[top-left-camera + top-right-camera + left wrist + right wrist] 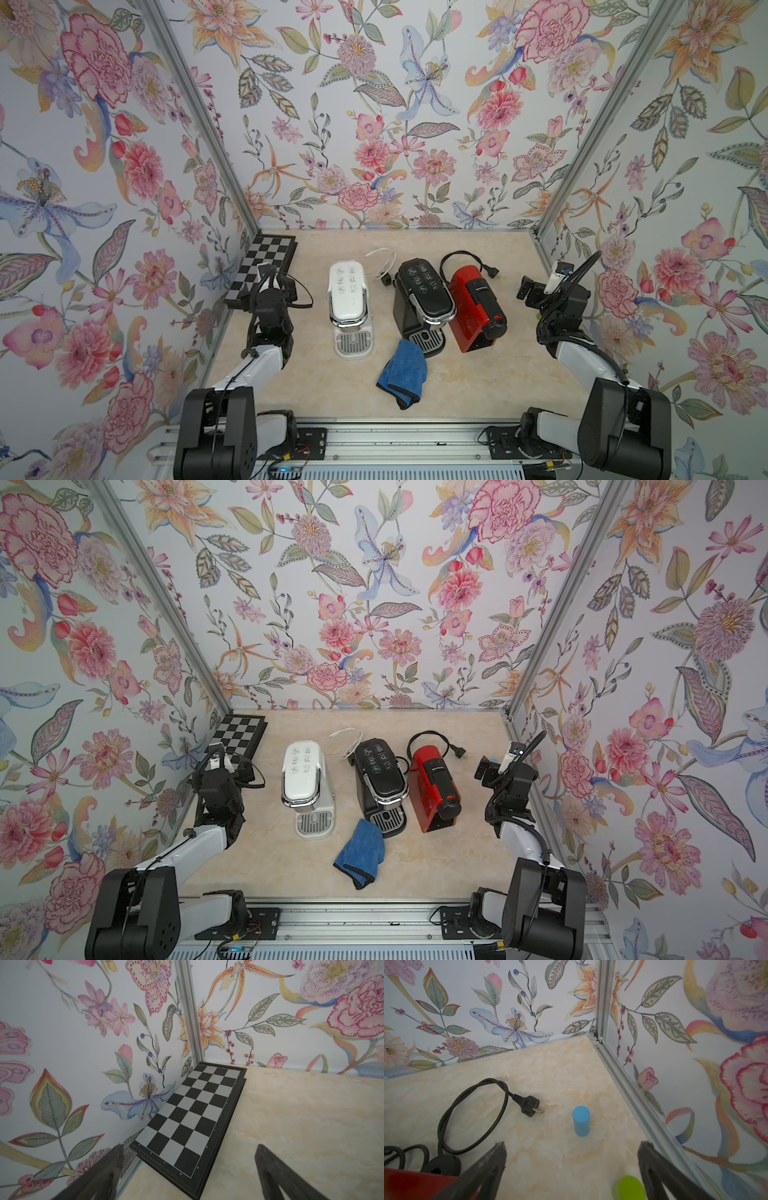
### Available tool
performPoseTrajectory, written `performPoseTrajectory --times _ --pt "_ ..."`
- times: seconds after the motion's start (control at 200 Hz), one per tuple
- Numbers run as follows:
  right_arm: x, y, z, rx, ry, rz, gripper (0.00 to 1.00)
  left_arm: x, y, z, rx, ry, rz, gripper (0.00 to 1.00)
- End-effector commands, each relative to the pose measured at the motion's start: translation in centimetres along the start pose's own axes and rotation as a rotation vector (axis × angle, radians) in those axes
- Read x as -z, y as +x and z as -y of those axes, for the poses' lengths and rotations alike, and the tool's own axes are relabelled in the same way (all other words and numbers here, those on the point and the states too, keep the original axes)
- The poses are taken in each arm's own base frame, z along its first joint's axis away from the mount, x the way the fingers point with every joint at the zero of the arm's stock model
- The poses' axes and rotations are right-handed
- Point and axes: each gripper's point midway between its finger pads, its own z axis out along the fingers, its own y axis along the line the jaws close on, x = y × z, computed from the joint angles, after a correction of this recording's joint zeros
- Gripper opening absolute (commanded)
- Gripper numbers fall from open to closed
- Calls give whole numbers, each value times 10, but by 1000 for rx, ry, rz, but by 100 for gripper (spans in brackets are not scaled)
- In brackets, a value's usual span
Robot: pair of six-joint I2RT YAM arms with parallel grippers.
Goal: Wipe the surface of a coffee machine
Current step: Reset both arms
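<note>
Marbled beige tabletop, floral walls: left gripper and right gripper both hang released, empty, with the blue cloth lying between them, back toward the arm bases, against the drip tray of the black coffee machine, so best pinch a raised fold clear of that tray.

— What lies in the far left corner?
— A folded black-and-white chequered chessboard, flat on the beige marbled counter. Its long edge is against the floral-papered wall, by the aluminium corner post.
— And on the right side?
— A small light-blue cylinder stands upright on the counter, near the metal rail at the wall's foot. Near it is a lime-green rounded thing, too blurred to name.
</note>
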Motion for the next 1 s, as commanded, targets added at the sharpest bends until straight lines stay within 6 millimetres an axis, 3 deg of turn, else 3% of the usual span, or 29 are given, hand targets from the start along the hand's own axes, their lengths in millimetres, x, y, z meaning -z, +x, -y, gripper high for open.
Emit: performPoseTrajectory --times 0.0,0.075,0.155,0.26,0.34,0.545,0.565,0.7,0.741,0.766,0.911,0.981,0.996 --pt "-1 -21 -14 7 -72 111 100 0 -3 1 27 7 88 99" --pt "-3 -10 -18 6 -85 91 100 -8 -2 4 35 6 53 99" --pt "-6 1 -26 7 -115 69 100 -4 -2 2 91 -2 104 99" --pt "-8 14 -30 18 -127 44 100 1 14 11 55 44 76 99" --pt "-7 16 -33 21 -137 37 100 12 28 7 89 30 97 99" --pt "-5 27 -44 40 -162 -8 100 24 20 6 90 15 211 99" --pt "-4 30 -46 46 -166 -19 100 28 30 6 73 21 192 99" --pt "-3 50 -57 74 -183 -33 100 25 42 18 44 71 164 99" --pt "-2 54 -57 69 -183 -12 100 29 31 14 55 57 228 99" --pt "0 57 -57 74 -184 5 100 30 38 17 42 68 214 99" --pt "5 45 -53 70 -150 95 100 30 34 14 54 52 217 99" --pt "3 46 -56 82 -139 108 100 23 42 28 11 104 167 99" --pt "3 48 -56 89 -136 108 100 17 34 32 7 115 181 99"
